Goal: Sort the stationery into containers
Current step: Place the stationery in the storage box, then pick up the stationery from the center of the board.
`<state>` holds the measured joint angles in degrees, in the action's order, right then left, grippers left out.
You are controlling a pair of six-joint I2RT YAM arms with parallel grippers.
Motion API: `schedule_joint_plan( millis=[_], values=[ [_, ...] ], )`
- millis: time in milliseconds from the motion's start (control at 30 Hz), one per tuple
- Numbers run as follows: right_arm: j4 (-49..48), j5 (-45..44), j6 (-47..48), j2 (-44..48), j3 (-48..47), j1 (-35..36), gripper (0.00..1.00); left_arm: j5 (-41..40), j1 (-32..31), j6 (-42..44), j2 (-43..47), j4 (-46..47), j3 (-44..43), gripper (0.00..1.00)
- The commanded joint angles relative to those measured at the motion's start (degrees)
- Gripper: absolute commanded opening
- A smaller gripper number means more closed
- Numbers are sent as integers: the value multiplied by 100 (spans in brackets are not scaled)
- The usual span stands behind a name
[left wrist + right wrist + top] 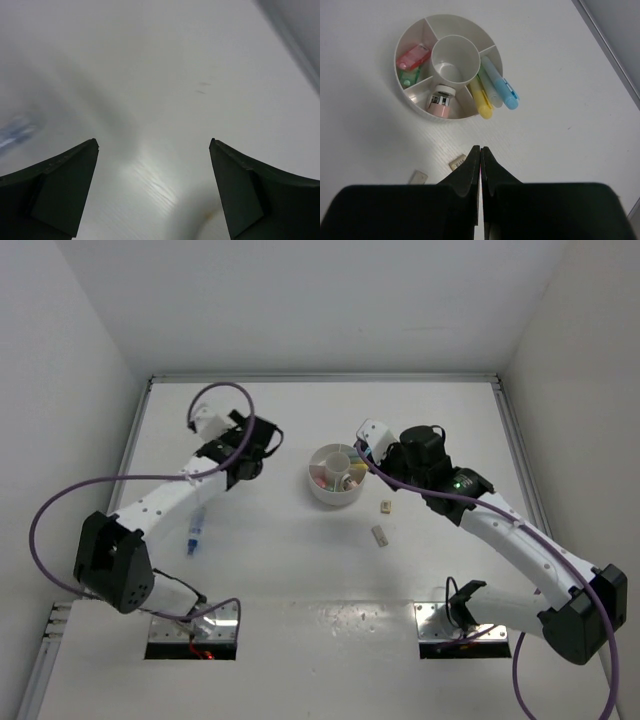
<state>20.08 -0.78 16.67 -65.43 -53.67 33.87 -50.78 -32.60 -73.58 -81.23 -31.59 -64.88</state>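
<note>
The white tabletop [300, 565] is carrying everything. The left arm [160, 505] is reaching toward the far-left corner. Its gripper [153, 150] is hanging released, fingers wide apart over bare, blurred surface. The right arm [510, 535] is stretching from the near-right corner toward the middle. Its gripper [480, 148] is clenched with nothing between the fingers, hovering just to the right of the organiser [422, 109].

The organiser is sitting mid-table, closer to the far edge. A yellow marker [481, 97], a pale green marker [490, 82] and a light blue marker [507, 94] are leaning together in one wedge. A pink piece [413, 56] and a green piece [410, 78] are lying in another.

A blue marker [195, 535] is lying loose toward the left edge. A tan block [458, 161] and a grey block [418, 176] are lying between the organiser and the near edge.
</note>
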Motion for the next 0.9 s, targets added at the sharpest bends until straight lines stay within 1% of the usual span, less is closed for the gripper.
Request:
schedule_joint_plan(
  millis=[0,33,67,100,133,167,200,233,300,333,367,400,433,467,500,533,600,633,667,700,767,800,833,867],
  values=[
    [-109,139,38,48,23,-21,0,383,867,-1202,-121,-2360,351,99],
    [-109,139,38,100,23,-21,0,785,1078,-1202,-121,-2360,475,99],
    [-109,139,38,100,23,-21,0,963,1446,-1333,-34,-2238,607,99],
    [-109,139,38,161,23,-21,0,1096,1606,-1473,36,-2150,756,99],
    [-109,139,38,162,23,-21,0,1428,1782,-1588,133,-2036,1141,99],
    [-109,139,38,162,23,-21,0,1657,2175,-1667,369,-1870,1353,99],
    [-109,139,38,223,23,-21,0,1929,2370,-1616,510,-1355,1582,99],
    [-109,139,38,224,23,-21,0,2489,2764,-1615,703,-1141,2002,94],
    [-109,192,38,224,23,-21,0,3011,3126,-1615,757,-719,2268,87],
    [-109,244,38,224,23,-21,0,3483,3259,-1615,758,-717,2322,84],
    [-109,245,38,224,23,-21,0,3696,3495,-1563,758,-717,2322,73],
    [-109,245,38,224,23,-21,0,3794,3549,-1658,758,-717,2383,64],
    [-109,245,38,224,23,-21,0,3856,3550,-1799,836,-664,2532,48],
    [-109,245,38,276,23,-21,0,3857,3550,-1974,941,-664,2629,30],
    [-109,245,38,276,23,-21,0,3857,3550,-2150,1056,-612,2717,20],
    [-109,245,38,276,23,-21,0,3726,3550,-2273,1248,-463,2770,20],
    [-109,245,38,328,75,-21,0,3672,3550,-2336,1250,-462,2770,31],
    [-109,305,38,329,76,-21,0,3777,3637,-2171,1250,-462,2692,36],
    [-109,306,38,329,76,-21,0,3926,3690,-2065,1059,-462,2630,46],
    [-109,306,38,329,76,-21,0,4023,3769,-1951,935,-462,2569,50],
    [-109,306,38,329,76,-21,0,4094,3770,-1625,583,-470,2358,55],
    [-109,306,38,329,76,-21,0,4033,3770,-1624,530,-470,2357,58],
    [-109,306,38,329,76,-21,0,3963,3770,-1555,529,-523,2296,58],
    [-109,306,38,329,76,-21,0,3788,3770,-1554,529,-523,2296,61]
  ],
)
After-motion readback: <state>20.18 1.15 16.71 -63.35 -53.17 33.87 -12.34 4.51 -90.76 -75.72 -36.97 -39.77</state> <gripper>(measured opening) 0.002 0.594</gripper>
